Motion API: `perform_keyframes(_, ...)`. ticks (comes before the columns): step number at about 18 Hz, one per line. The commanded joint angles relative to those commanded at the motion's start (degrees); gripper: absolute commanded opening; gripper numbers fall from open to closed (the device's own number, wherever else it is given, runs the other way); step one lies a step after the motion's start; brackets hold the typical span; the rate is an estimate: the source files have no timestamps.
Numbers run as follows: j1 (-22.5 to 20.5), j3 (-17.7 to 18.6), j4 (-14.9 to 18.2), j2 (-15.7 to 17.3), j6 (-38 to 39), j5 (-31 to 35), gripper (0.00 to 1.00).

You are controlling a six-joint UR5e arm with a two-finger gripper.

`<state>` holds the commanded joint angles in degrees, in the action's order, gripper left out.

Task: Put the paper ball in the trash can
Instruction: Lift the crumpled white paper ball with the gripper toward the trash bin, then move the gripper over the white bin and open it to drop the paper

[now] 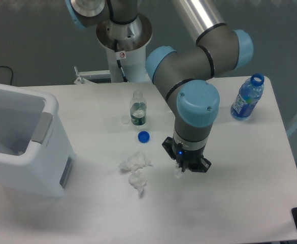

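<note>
The paper ball (pixel 177 174) is a small white wad on the table, right of centre, showing just under my fingertips. My gripper (pixel 182 170) points straight down at table level, its two dark fingers close together around the wad, which they partly hide. The trash can (pixel 16 147) is a large white boxy bin with grey side panels at the left edge of the table, far to the left of the gripper, its mouth open upward.
Two loose crumpled tissue pieces (pixel 136 170) lie left of the gripper. A blue bottle cap (pixel 144 136) and a small open clear bottle (pixel 137 109) stand behind them. A blue water bottle (pixel 248 97) stands at the back right. The robot base (pixel 123 35) is at the back.
</note>
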<state>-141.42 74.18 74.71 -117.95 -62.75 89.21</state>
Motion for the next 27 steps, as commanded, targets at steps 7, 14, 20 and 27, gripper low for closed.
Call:
perform_keyframes(7, 0.87, 0.18, 0.09, 2.98, 4.21, -0.70, 0.03)
perform_keyframes(14, 3.07, 1.49, 0.00, 11.50, 9.22, -10.09, 0.03)
perform_keyframes(20, 9.22, 4.65, -1.66, 15.46, 12.47, -13.97, 0.03)
perform_keyframes(27, 17.13, 6.42, -6.68, 19.51, 22.05, -15.21, 0.05)
